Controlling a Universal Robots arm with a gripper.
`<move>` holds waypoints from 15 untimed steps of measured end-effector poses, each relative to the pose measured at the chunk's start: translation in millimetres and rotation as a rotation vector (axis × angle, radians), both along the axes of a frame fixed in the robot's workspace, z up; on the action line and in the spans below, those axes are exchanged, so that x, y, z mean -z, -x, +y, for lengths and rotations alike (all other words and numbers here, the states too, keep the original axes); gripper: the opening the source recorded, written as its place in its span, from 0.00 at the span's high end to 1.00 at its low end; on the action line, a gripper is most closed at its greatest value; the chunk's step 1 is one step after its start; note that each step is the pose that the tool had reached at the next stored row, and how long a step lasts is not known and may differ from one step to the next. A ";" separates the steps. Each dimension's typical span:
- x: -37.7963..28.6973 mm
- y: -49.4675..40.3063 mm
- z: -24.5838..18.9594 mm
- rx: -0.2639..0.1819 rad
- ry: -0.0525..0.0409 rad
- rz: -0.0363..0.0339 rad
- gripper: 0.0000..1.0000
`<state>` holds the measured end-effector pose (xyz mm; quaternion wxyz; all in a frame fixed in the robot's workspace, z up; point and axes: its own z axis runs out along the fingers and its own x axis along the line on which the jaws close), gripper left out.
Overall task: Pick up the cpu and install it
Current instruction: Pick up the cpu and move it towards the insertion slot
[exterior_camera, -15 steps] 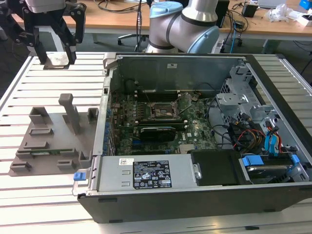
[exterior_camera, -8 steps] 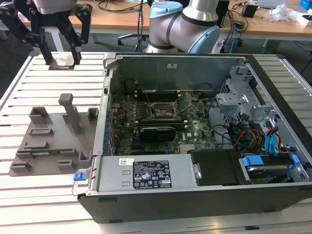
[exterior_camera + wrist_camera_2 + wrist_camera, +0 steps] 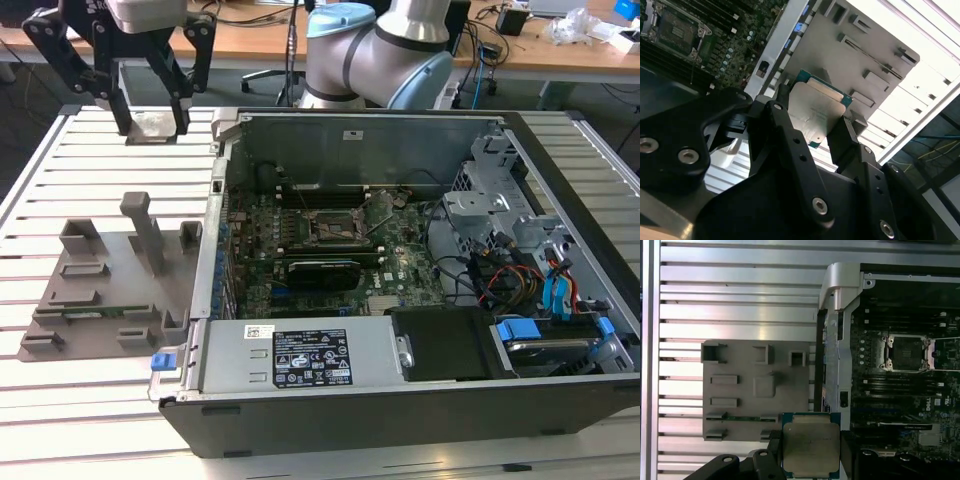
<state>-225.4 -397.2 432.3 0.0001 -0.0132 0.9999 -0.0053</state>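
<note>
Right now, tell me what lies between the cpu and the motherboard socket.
In the first wrist view, the case's silver wall and black memory slots lie between the cpu and the socket.

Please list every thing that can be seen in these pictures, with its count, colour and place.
cpu: one, silvery, held in the tool.
socket: one, silvery frame, inside the case.
computer case: one, black, open, on the table.
power supply box: one, grey, inside the case.
holder plate: one, grey, on the table beside the case.
table: one, silvery slats.
arm: one, grey and blue, behind the case.
tool: one, black, shut on the cpu.
</note>
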 end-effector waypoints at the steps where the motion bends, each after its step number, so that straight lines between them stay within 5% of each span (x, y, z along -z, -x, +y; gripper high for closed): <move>1: 0.2 -1.7 0.0 0.000 0.0000 0.0000 0.45; 8: 3.0 -15.6 0.6 0.000 0.0010 0.0000 0.45; 15: 14.9 -42.9 7.0 0.000 0.0084 0.0010 0.45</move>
